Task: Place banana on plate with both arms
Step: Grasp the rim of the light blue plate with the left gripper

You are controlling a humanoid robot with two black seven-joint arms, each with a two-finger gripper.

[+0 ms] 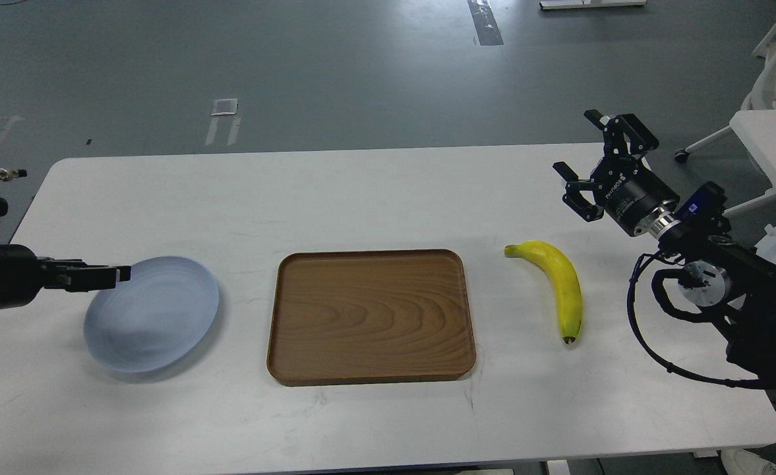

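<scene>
My right gripper (584,155) hangs wide open and empty at 1 o'clock of the banana (558,285), which lies bare on the surface (374,191) at 3 o'clock of the tray (371,316), while my left gripper (119,273), fingers apparently closed at the plate (153,315) rim, could tip or drag it
</scene>
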